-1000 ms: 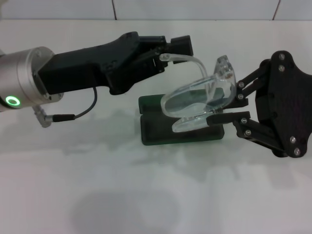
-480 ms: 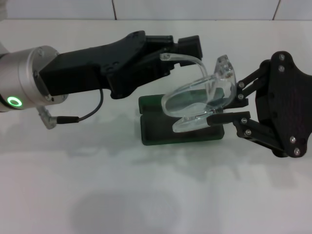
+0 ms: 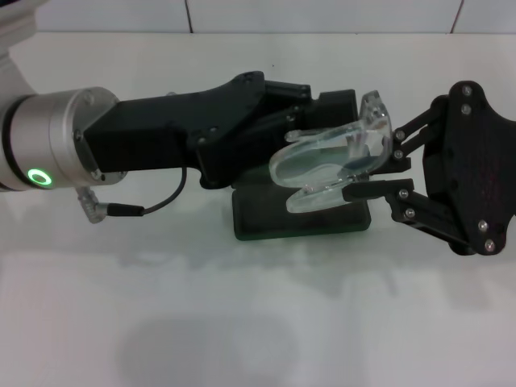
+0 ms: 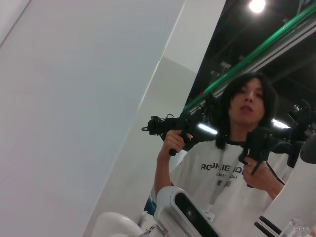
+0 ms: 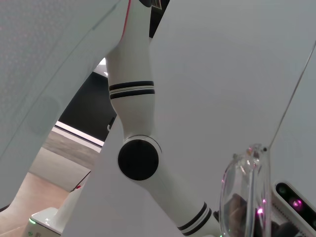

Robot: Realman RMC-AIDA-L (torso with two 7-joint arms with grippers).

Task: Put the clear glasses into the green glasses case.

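The clear glasses (image 3: pixel 322 165) hang in the air over the green glasses case (image 3: pixel 270 218), which lies open on the white table. My right gripper (image 3: pixel 376 172) is shut on the right end of their frame, one finger above and one below. My left gripper (image 3: pixel 332 109) reaches in from the left and presses against the upper temple arm, which lies folded against the lenses. It hides the back half of the case. In the right wrist view one lens of the glasses (image 5: pixel 244 197) shows close up.
The white table (image 3: pixel 242 314) spreads out in front of the case, with a tiled wall behind. A black cable (image 3: pixel 149 205) hangs from my left wrist just above the table. A person (image 4: pixel 232 163) holding hand controllers appears in the left wrist view.
My left gripper has moved right and down, folding the upper temple arm in against the lenses. It now covers the back of the case. The right gripper has held still.
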